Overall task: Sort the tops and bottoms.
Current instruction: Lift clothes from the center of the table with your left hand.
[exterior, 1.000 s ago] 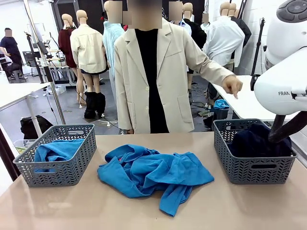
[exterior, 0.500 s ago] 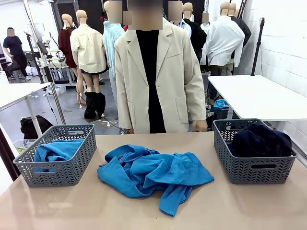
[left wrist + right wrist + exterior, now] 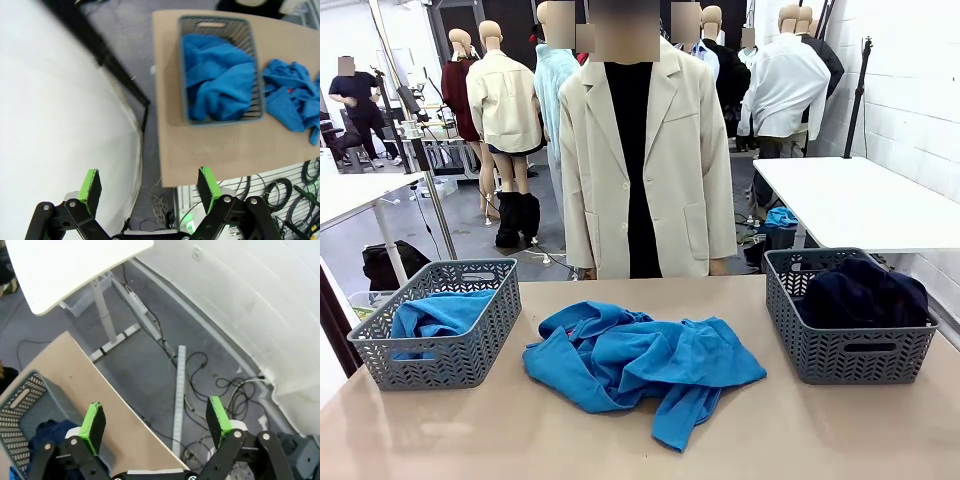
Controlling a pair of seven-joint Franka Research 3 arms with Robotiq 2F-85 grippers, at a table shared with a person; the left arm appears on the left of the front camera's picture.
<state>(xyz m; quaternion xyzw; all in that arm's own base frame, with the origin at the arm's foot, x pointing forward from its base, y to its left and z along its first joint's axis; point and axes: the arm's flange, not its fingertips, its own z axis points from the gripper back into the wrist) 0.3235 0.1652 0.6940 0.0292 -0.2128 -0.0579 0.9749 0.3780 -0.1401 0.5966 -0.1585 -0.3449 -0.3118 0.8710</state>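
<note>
A pile of bright blue tops [image 3: 640,365] lies crumpled in the middle of the table, also at the right edge of the left wrist view [image 3: 295,97]. Another blue top [image 3: 435,312] fills the left grey basket [image 3: 455,358], seen from above [image 3: 217,82] by the left wrist. The dark navy bottoms [image 3: 860,292] sit in the right grey basket [image 3: 845,350]; the right wrist view catches a corner of them [image 3: 47,432]. My left gripper [image 3: 150,184] hangs open high off the table's left end. My right gripper [image 3: 156,420] is open above the floor beyond the table's right end.
A person in a cream jacket [image 3: 640,160] stands at the far side of the table, arms down. A white table [image 3: 860,200] stands at the back right. Cables [image 3: 210,375] lie on the floor to the right.
The right arm has moved level out of the front view. The person has lowered the outstretched hand to the side. The garments have not moved.
</note>
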